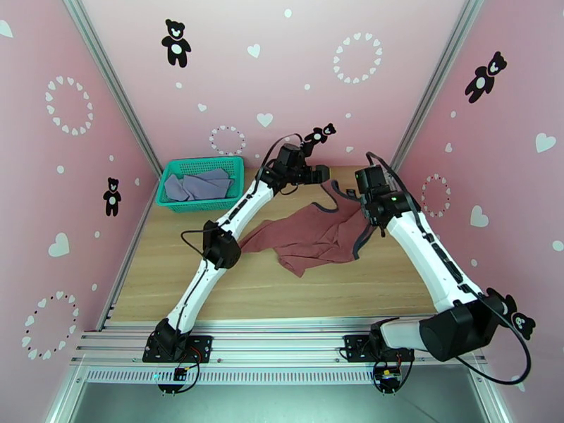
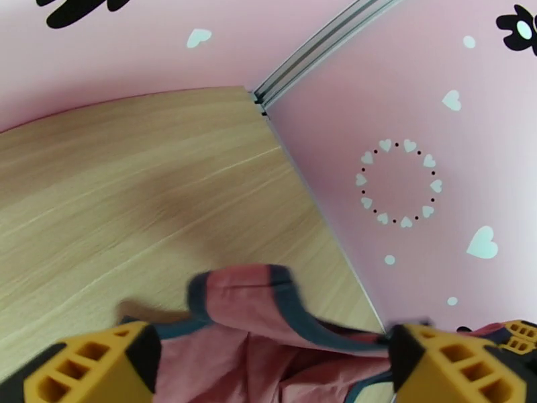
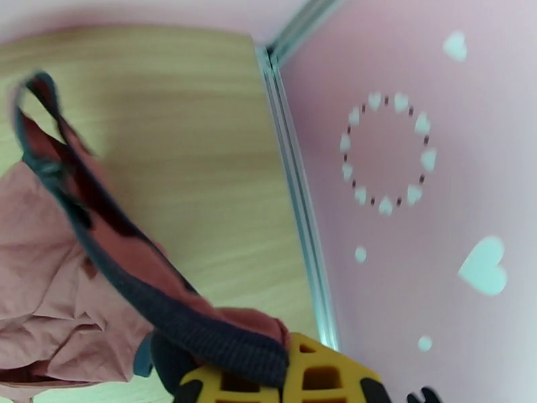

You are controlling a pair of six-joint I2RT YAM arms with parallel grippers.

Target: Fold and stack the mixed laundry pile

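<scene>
The rust-red tank top [image 1: 310,235] with navy trim lies crumpled in the middle of the table, one strap stretched toward the back. My left gripper [image 1: 319,174] hovers by that back strap. In the left wrist view its orange fingers [image 2: 94,367] stand wide open, and the tank top's strap [image 2: 268,297] droops loose between them. My right gripper [image 1: 370,209] is at the tank top's right edge. In the right wrist view the right gripper [image 3: 268,381] is shut on the navy trim [image 3: 201,324]. The grey-lavender shirt [image 1: 201,183] lies bunched in the basket.
A teal mesh basket [image 1: 166,200] stands at the table's back left corner. Pink walls with metal corner rails [image 1: 416,121] close in the table on three sides. Bare wood [image 1: 282,297] lies in front of the tank top.
</scene>
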